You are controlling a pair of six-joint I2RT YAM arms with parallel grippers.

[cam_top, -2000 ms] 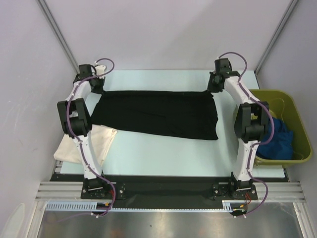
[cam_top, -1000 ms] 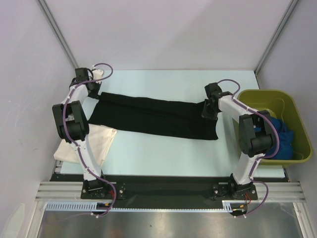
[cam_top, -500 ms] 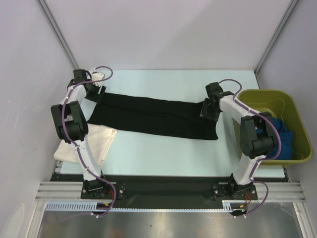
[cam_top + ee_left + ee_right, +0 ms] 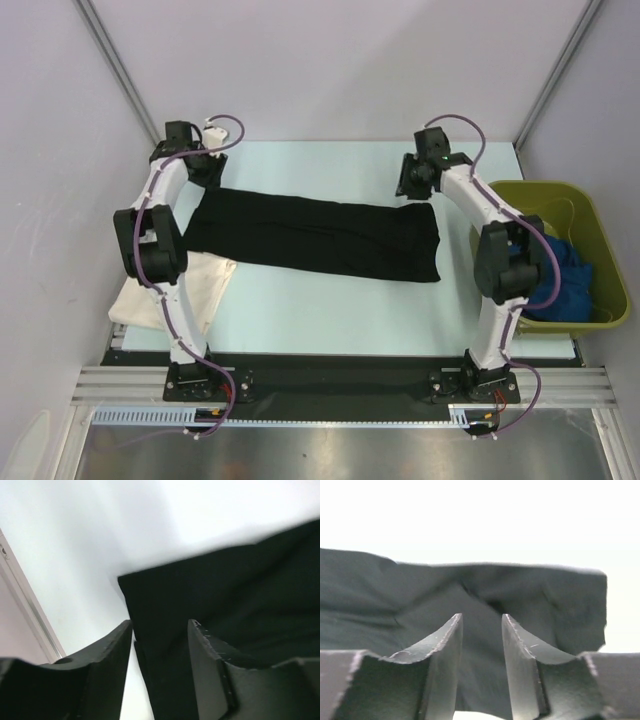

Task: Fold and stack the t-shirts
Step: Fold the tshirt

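Observation:
The black t-shirt (image 4: 320, 235) lies folded into a long band across the middle of the table. My left gripper (image 4: 207, 172) hovers open over its far left corner (image 4: 200, 595), with nothing between its fingers (image 4: 112, 650). At the shirt's far right end (image 4: 420, 590), my right gripper (image 4: 412, 186) also hangs open, jaws apart above the cloth. The cream t-shirt (image 4: 165, 290) lies flat at the near left, partly under the left arm. The blue t-shirt (image 4: 560, 280) is bunched inside the bin.
An olive-green bin (image 4: 600, 230) stands at the right edge of the table, just beyond the right arm. The pale table top (image 4: 320, 310) shows bare in front of the black shirt. Grey walls and slanted frame posts close in the back and sides.
Both grippers opened and let go of the black shirt, then rose a little. The shirt stays as a folded band.

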